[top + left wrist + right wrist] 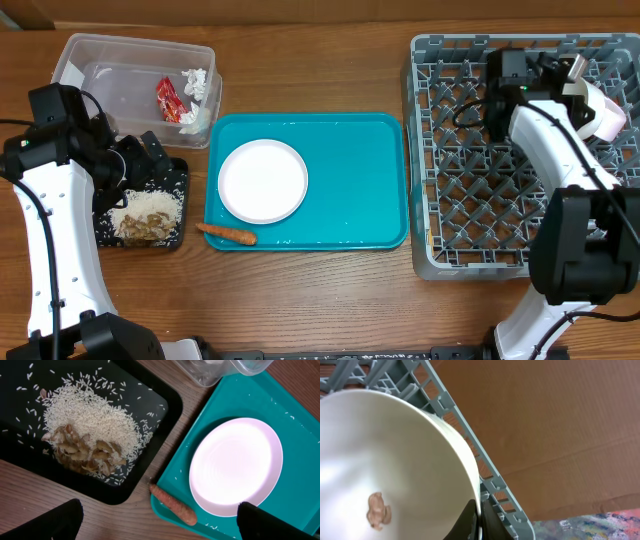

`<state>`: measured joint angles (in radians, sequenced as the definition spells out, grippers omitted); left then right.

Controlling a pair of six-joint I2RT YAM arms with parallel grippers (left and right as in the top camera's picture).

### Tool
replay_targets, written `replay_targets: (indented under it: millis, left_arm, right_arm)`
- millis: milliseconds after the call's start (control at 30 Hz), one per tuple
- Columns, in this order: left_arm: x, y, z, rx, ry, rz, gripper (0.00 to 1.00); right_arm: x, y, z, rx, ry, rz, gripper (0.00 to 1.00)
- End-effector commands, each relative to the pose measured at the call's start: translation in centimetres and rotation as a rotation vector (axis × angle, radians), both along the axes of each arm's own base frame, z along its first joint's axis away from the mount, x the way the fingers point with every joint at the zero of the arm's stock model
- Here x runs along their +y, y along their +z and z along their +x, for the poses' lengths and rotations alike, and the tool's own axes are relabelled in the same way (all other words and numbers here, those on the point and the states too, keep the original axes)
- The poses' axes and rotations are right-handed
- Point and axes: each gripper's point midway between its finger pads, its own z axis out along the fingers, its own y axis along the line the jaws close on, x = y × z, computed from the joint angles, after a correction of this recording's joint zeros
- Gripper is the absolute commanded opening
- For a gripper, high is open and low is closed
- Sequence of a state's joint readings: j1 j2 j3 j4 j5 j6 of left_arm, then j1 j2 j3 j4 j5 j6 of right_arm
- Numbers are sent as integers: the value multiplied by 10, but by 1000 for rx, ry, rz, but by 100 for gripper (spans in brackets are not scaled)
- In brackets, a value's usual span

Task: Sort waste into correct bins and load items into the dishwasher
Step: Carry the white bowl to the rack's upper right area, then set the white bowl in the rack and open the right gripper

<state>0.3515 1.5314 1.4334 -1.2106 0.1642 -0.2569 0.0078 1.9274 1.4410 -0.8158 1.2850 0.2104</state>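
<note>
Nearest the front edge of the wooden desk [330,300], a small orange carrot piece [228,235] lies across the front left rim of the teal plastic serving tray [350,190]. Just left of it, near the desk's left edge, a shallow black rectangular tray [165,410] holds a heap of white rice [95,415]. A clump of beige food scraps [85,452] sits on the heap's front side, and loose grains are scattered around. The left arm's fingers [67,521] hang above this tray, spread wide apart and holding nothing. A white round plate [263,181] sits bare in the left half of the teal tray. Along the desk's right edge stands the large square grey plastic dish rack [470,200] with its grid of pegs. At the far left corner, a clear plastic rectangular tub [130,45] carries a white label [70,72] on its left end; no writing on it can be read. Inside the tub are a red snack wrapper [168,100] and crumpled white tissue [195,82]. Over the rack's far right corner, the right arm's fingers [470,522] are clamped on the rim of a white bowl [395,460], which is tilted and has one beige scrap [378,510] stuck inside.
</note>
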Motion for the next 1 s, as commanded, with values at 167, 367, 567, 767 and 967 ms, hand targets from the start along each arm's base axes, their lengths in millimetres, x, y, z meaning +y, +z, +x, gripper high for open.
replay_targets:
  millis: [167,367,567,767,967]
  left_arm:
    - [-1,4,3,-17,10,-10,100]
    - [-1,4,3,-17,10,-10,100]
    - [-1,4,3,-17,10,-10,100]
    - [-1,4,3,-17,10,-10,100]
    - [-1,4,3,-16,10,-11,100]
  right_arm:
    - [45,-24,9,31,112,55,4]
    - [69,-36,14,57,177,125,6]
    - [96,-75,0,193,237,355,11]
    - [109,-92,-19,218,195,498,19]
    - [109,-74,-20,166,199,503,19]
